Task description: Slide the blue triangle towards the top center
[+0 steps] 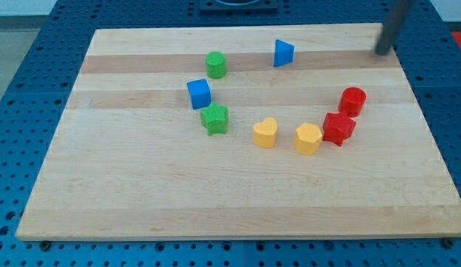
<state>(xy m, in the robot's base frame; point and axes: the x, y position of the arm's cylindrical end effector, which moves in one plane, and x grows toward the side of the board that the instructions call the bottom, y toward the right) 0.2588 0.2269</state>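
The blue triangle (283, 53) lies on the wooden board (141, 185) near the view's top, a little right of center. My tip (381, 53) is at the view's top right, level with the triangle and well to its right, not touching any block. The rod runs up out of the view's top edge.
A green cylinder (215, 64) is left of the triangle. A blue cube (199, 93) and a green star (214, 119) are lower left. A yellow heart (265, 133), a yellow hexagon (308, 139), a red star (338, 127) and a red cylinder (352, 100) curve along the lower right.
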